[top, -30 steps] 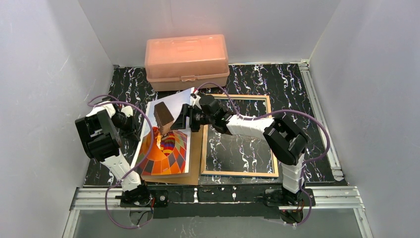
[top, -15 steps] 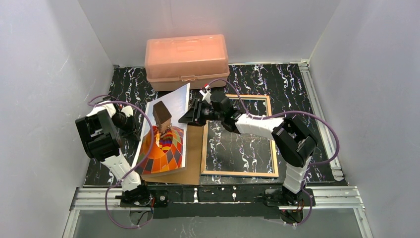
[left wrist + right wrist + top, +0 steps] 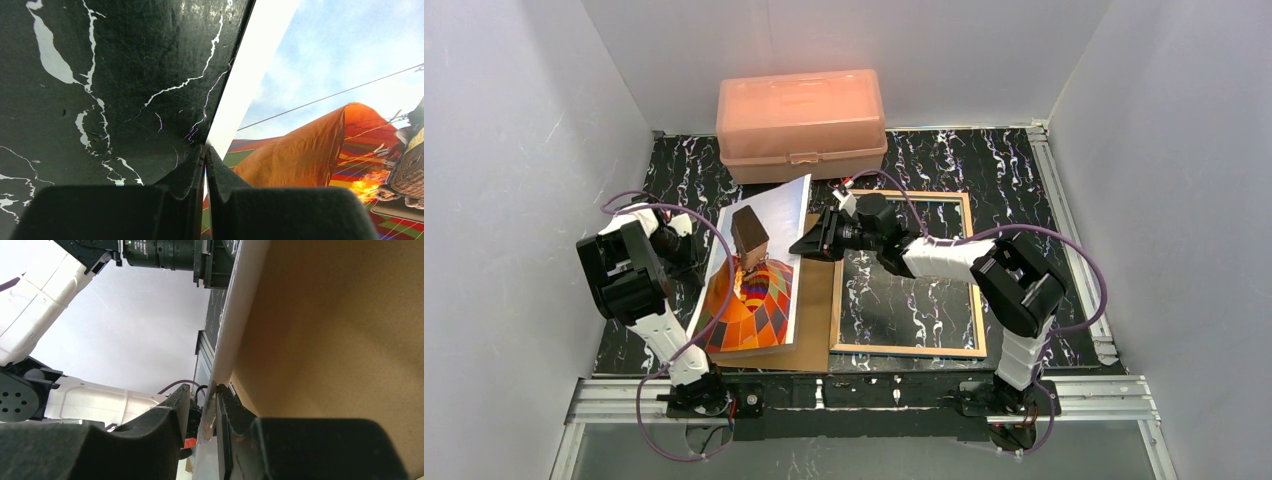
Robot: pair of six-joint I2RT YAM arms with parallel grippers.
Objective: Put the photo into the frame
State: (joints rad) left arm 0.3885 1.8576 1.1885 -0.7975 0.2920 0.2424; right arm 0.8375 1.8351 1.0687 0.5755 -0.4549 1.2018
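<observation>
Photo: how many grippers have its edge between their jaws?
2. The left gripper is shut on the photo's left edge; the right gripper straddles its right edge, jaws not quite closed.

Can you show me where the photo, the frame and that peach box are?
photo [image 3: 759, 300], top view, on the orange balloon print.
frame [image 3: 909, 349], top view, on its near wooden rail.
box [image 3: 801, 105], top view, on the lid.

One photo [image 3: 754, 300], one frame [image 3: 904, 350], one backing board [image 3: 817, 305], one peach box [image 3: 801, 120].
</observation>
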